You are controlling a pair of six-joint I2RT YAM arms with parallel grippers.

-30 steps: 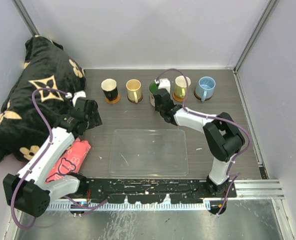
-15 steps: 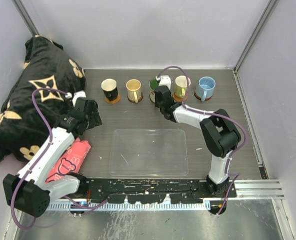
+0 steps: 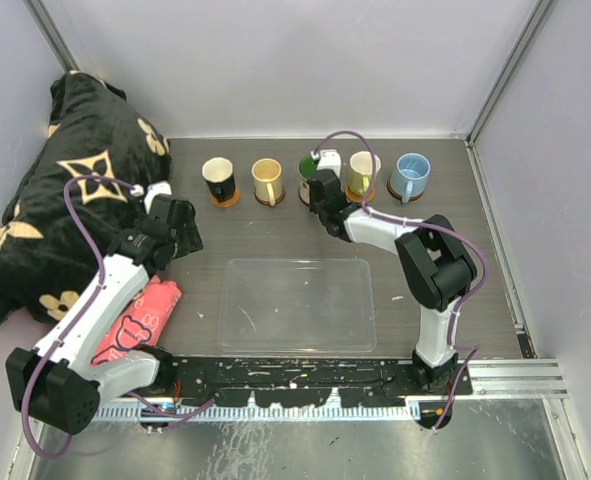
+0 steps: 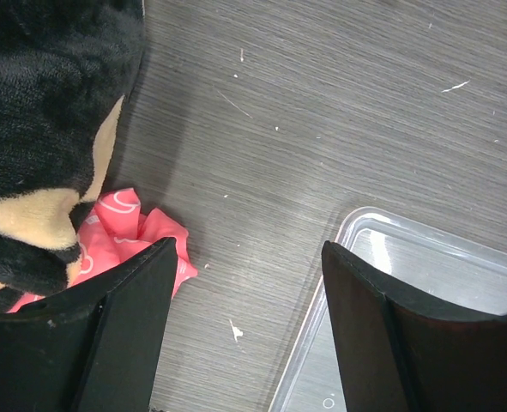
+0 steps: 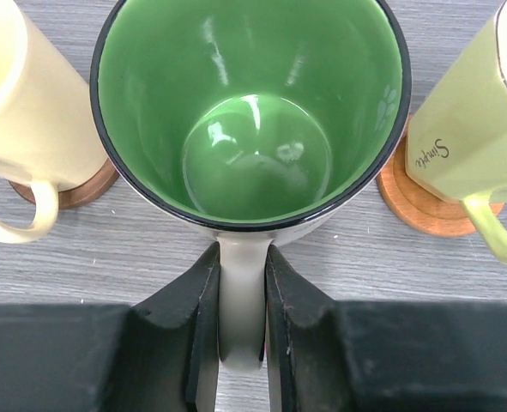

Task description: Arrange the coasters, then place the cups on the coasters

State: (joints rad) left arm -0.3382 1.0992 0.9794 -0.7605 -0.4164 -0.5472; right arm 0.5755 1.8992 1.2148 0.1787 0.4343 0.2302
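The left arm (image 3: 91, 305) and right arm (image 3: 380, 232) are both white shells with chunky black joints, a purple cable (image 3: 345, 136) looping along each, matte black pincer fingers (image 4: 124, 335) up front.

Rear row — cups (image 3: 266, 181) packed close; clear tray (image 3: 295, 303) fills ctr.

This place is a robot laboratory cell. Plain white walls (image 3: 275, 60) with metal frame bars (image 3: 510, 70) enclose a grey table (image 3: 275, 225), and two arms (image 3: 105, 295) stand bolted on a black rail (image 3: 295, 372).
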